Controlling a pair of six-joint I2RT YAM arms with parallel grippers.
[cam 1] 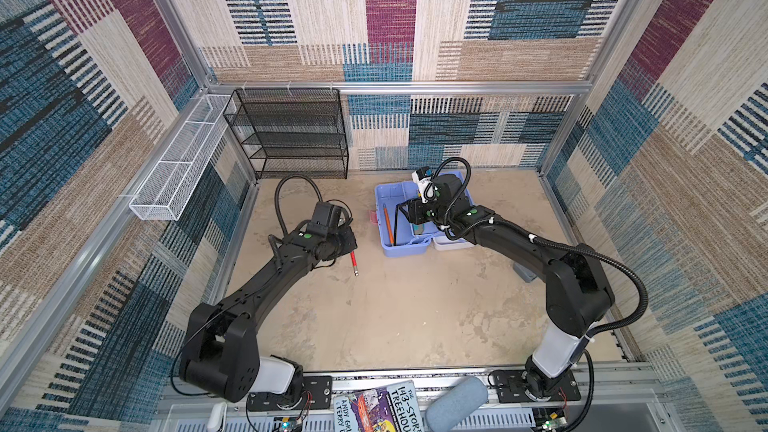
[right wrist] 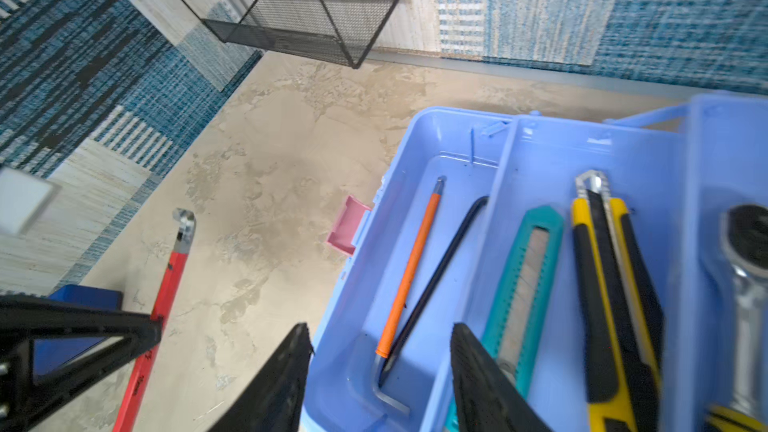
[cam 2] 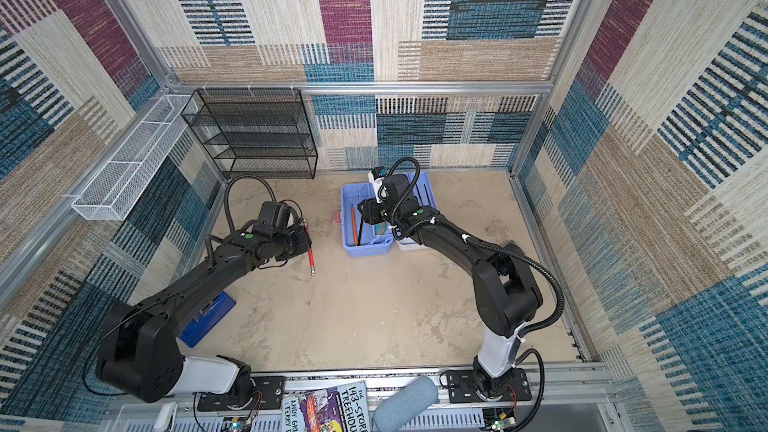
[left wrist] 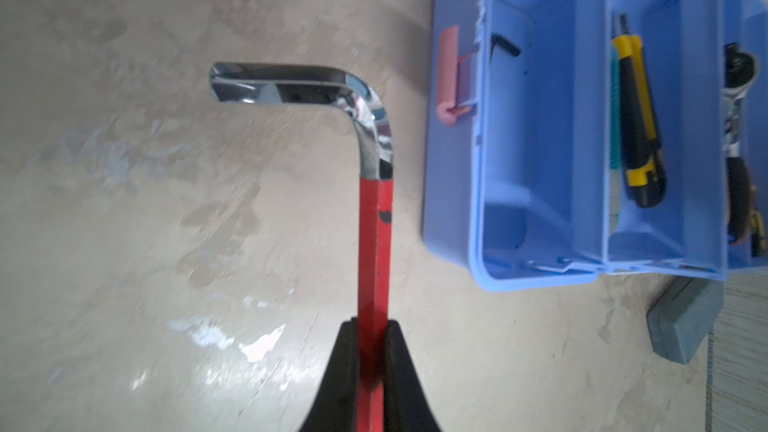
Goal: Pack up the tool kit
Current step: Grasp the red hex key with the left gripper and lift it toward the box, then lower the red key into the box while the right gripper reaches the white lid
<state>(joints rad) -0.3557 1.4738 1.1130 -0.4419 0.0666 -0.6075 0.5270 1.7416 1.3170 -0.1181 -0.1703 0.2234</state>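
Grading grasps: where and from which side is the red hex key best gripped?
Grip the red hex key on its straight sleeved shaft, coming from the side, as the left end effector does: the shaft is straight and flat-sided, the polished elbow curved.

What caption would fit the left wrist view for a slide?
Left gripper shut on a red hex key beside the open lavender-blue tool box, a yellow utility knife inside.

My left pincer (left wrist: 372,324) is matt black plastic. The key (left wrist: 374,222) in it: red-painted shank, mirror-bright chrome bend. The box (left wrist: 451,209) is smooth, slightly glossy plastic. The bench (left wrist: 124,160) looks matt and mottled; the walls (cam 1: 374,14), rough woven cloth.
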